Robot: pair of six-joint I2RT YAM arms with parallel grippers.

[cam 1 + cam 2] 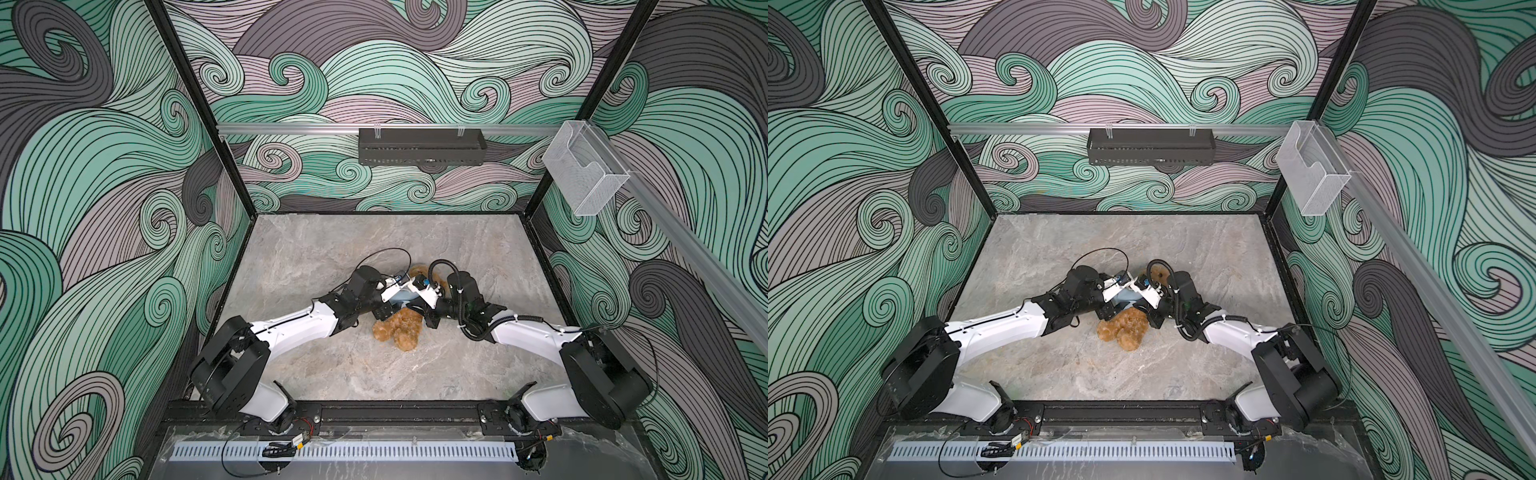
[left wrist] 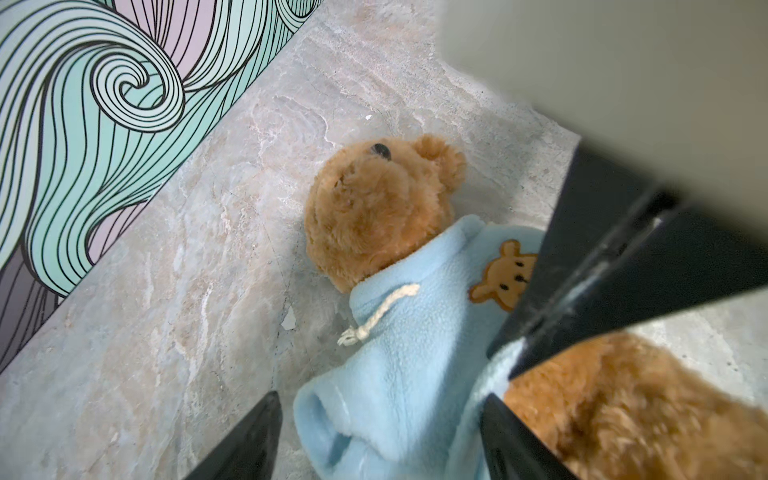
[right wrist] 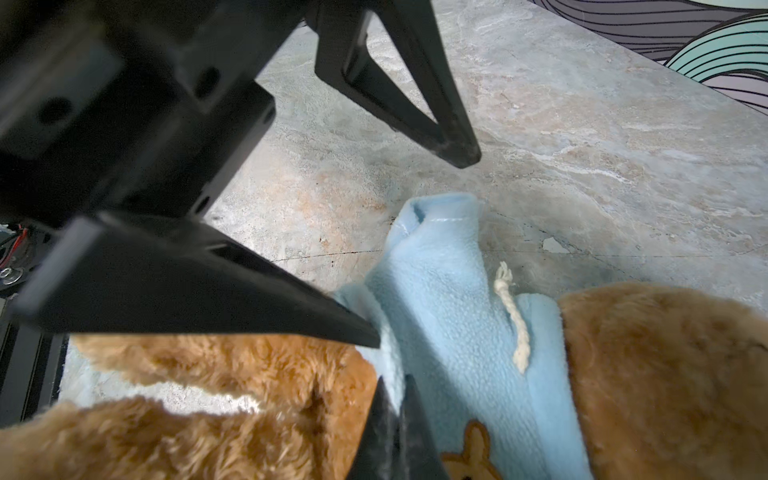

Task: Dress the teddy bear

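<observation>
The teddy bear [image 1: 398,331] [image 1: 1124,330] lies on the marble table, its head [image 2: 374,212] pointing toward the back wall. A light-blue hooded garment [image 2: 415,357] [image 3: 449,324] with a bear patch covers its torso, and the furry legs stick out bare. In the wrist views my left gripper [image 2: 380,399] [image 3: 415,245] is open and straddles an empty sleeve. One of its fingertips [image 3: 368,336] touches the garment's hem. My right gripper [image 3: 395,380] is shut on the hem beside the bear's belly. In both top views the wrists hide most of the garment [image 1: 401,297] [image 1: 1126,297].
A black perforated basket [image 1: 422,145] hangs on the back rail. A white mesh basket [image 1: 584,170] hangs on the right rail. Patterned walls close in the table [image 1: 374,374] on three sides. The arm bases stand along its front edge.
</observation>
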